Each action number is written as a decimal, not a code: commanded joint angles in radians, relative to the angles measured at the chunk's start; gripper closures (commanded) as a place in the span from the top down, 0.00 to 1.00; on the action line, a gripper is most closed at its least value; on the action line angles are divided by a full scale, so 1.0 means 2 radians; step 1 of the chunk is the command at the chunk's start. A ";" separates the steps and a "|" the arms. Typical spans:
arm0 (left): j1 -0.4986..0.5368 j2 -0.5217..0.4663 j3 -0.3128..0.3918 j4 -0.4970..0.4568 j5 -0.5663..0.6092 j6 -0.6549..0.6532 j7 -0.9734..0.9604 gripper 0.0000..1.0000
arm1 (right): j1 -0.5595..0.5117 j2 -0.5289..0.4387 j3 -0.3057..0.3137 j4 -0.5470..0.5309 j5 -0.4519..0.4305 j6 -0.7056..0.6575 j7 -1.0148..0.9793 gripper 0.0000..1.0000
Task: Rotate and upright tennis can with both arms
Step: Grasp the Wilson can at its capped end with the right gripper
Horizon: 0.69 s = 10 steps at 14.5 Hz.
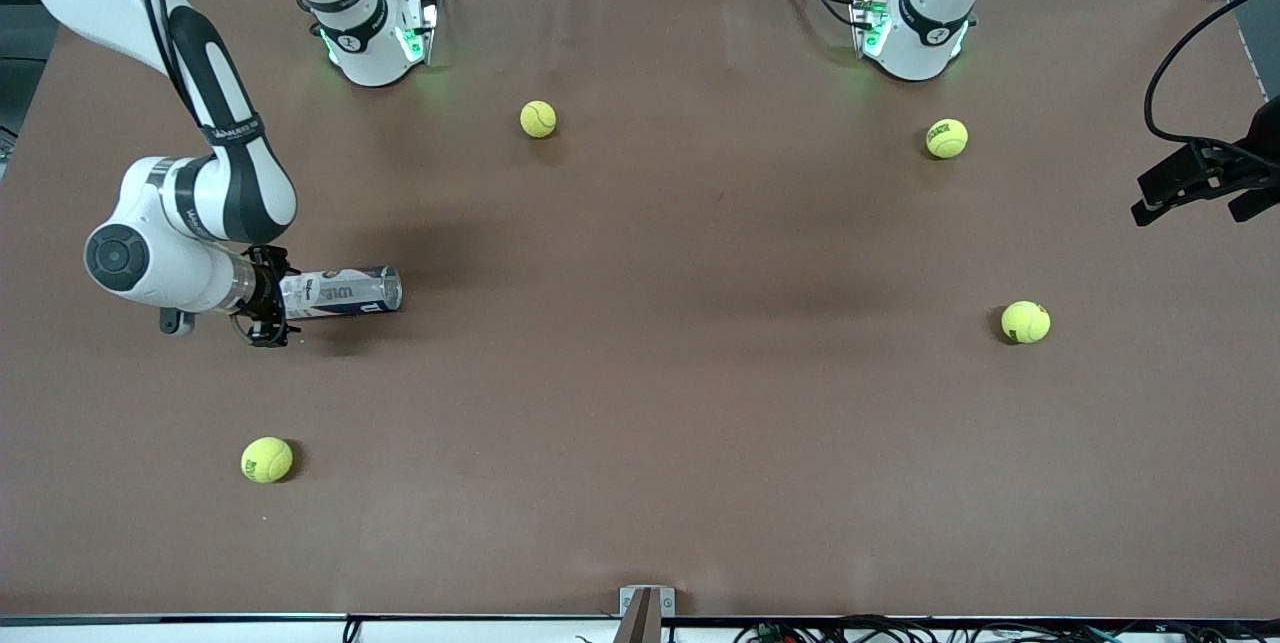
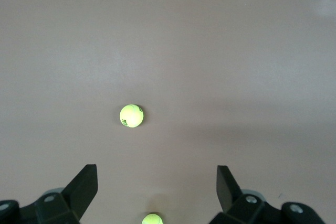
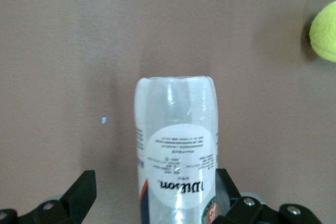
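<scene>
The tennis can (image 1: 340, 292) lies on its side on the surface (image 1: 640, 403), toward my right arm's end, its long axis running from 9 to 3 o'clock in the front view. My right gripper (image 1: 268, 308) sits at the can's 9 o'clock end, jaws spread wide, one on each side of the tube. In the right wrist view the tennis can (image 3: 177, 161) runs straight out between the jaws with a gap on one side, so I judge nothing is clamped yet.

To do this step well, I should keep the tube centred between the jaws before closing (clear plastic is slick and round, so an off-centre squeeze would likely roll it away). I should also grip close to the end, leaving the rest free for my other arm.

My left gripper (image 1: 1205, 185) waits high over the surface's edge at 3 o'clock, jaws wide and empty. It looks down on two tennis balls (image 2: 131, 115) in the left wrist view.

Four balls lie scattered: at 12 o'clock (image 1: 538, 119), at 2 o'clock (image 1: 946, 138), at 3 o'clock (image 1: 1025, 321), and at 7 o'clock (image 1: 266, 459). The middle of the surface is bare, so there is room to swing the can toward 3 o'clock. The 9 o'clock edge is close to my right elbow.
</scene>
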 commanded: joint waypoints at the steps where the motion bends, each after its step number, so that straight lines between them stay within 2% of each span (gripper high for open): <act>1: 0.002 -0.005 -0.001 0.001 0.008 -0.004 0.008 1.00 | 0.005 -0.006 -0.001 -0.026 0.004 0.024 0.011 1.00; 4: 0.002 -0.005 -0.001 0.001 0.008 -0.004 0.008 1.00 | 0.005 0.008 -0.001 -0.039 0.004 0.056 0.011 1.00; 7: 0.002 -0.005 -0.001 0.001 0.008 -0.004 0.008 1.00 | 0.013 0.009 -0.001 -0.043 0.004 0.051 0.011 0.99; 10: 0.002 -0.005 -0.001 0.001 0.008 -0.004 0.008 1.00 | 0.018 0.014 -0.001 -0.043 0.003 0.043 0.009 0.87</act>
